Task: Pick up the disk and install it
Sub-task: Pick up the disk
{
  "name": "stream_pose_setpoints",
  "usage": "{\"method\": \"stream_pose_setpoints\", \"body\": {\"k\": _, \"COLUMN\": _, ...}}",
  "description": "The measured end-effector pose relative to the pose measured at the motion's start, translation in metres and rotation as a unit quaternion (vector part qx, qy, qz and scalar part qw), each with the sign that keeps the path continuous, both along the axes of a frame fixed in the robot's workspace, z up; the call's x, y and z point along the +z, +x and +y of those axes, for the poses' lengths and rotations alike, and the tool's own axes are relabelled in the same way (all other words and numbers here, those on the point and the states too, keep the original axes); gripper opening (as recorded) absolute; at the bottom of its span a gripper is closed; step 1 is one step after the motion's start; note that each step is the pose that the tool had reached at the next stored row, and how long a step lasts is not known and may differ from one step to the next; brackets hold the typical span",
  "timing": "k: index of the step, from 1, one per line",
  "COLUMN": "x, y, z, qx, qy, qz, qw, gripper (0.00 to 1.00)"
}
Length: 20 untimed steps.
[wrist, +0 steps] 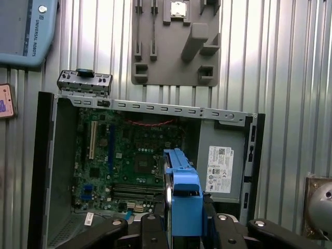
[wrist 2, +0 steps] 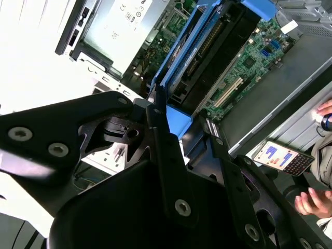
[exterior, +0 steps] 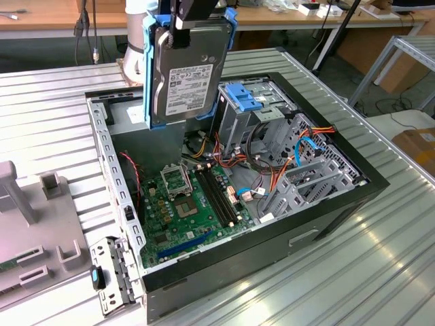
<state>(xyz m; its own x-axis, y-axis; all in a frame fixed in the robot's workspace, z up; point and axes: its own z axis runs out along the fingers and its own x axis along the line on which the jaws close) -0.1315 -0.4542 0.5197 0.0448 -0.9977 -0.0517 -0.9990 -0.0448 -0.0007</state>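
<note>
Pointing the gripper (exterior: 181,32) straight down
Clamped on the disk (exterior: 183,75) up top, black fingers (wrist 2: 165,150) on either side, holding it upright.

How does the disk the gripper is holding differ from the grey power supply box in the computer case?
The disk hangs upright above the open case, clamped in the gripper; the power supply box sits in the case's corner. The disk wears a blue plastic bracket around its sides; the box is bare grey metal. Both carry a white printed label.
</note>
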Motion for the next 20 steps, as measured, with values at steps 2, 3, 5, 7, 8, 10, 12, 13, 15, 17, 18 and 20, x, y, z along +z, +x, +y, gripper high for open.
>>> {"method": "stream_pose_setpoints", "body": {"k": 2, "x": -0.0001, "y": 0.0022, "z": -0.0045, "qx": 0.000, "qy": 0.0001, "qz": 0.0000, "qw": 1.0000, "gripper": 0.36}}
{"method": "stream_pose_setpoints", "body": {"k": 3, "x": 0.0000, "y": 0.0037, "z": -0.0077, "qx": 0.000, "qy": 0.0000, "qz": 0.0000, "qw": 1.0000, "gripper": 0.36}}
{"method": "stream_pose_setpoints", "body": {"k": 5, "x": 0.0000, "y": 0.0087, "z": -0.0189, "qx": 0.000, "qy": 0.0000, "qz": 0.0000, "qw": 1.0000, "gripper": 0.36}}
{"method": "stream_pose_setpoints", "body": {"k": 7, "x": 0.0000, "y": 0.0099, "z": -0.0225, "qx": 0.000, "qy": 0.0000, "qz": 0.0000, "qw": 1.0000, "gripper": 0.36}}
{"method": "stream_pose_setpoints", "body": {"k": 8, "x": 0.0000, "y": 0.0099, "z": -0.0233, "qx": 0.000, "qy": 0.0000, "qz": 0.0000, "qw": 1.0000, "gripper": 0.36}}
{"method": "stream_pose_setpoints", "body": {"k": 10, "x": 0.0000, "y": 0.0100, "z": -0.0259, "qx": 0.000, "qy": 0.0000, "qz": 0.0000, "qw": 1.0000, "gripper": 0.36}}
{"method": "stream_pose_setpoints", "body": {"k": 12, "x": 0.0000, "y": 0.0102, "z": -0.0286, "qx": 0.000, "qy": 0.0000, "qz": 0.0001, "qw": 1.0000, "gripper": 0.36}}
{"method": "stream_pose_setpoints", "body": {"k": 13, "x": 0.0000, "y": 0.0101, "z": -0.0288, "qx": 0.000, "qy": 0.0000, "qz": 0.0000, "qw": 1.0000, "gripper": 0.36}}
{"method": "stream_pose_setpoints", "body": {"k": 15, "x": 0.0000, "y": 0.0102, "z": -0.0288, "qx": 0.000, "qy": 0.0000, "qz": 0.0000, "qw": 1.0000, "gripper": 0.36}}
{"method": "stream_pose_setpoints", "body": {"k": 17, "x": 0.0000, "y": 0.0102, "z": -0.0295, "qx": 0.000, "qy": 0.0000, "qz": 0.0000, "qw": 1.0000, "gripper": 0.36}}
{"method": "stream_pose_setpoints", "body": {"k": 18, "x": 0.0000, "y": 0.0102, "z": -0.0295, "qx": 0.000, "qy": 0.0000, "qz": 0.0000, "qw": 1.0000, "gripper": 0.36}}
{"method": "stream_pose_setpoints", "body": {"k": 20, "x": 0.0000, "y": 0.0102, "z": -0.0296, "qx": 0.000, "qy": 0.0000, "qz": 0.0000, "qw": 1.0000, "gripper": 0.36}}
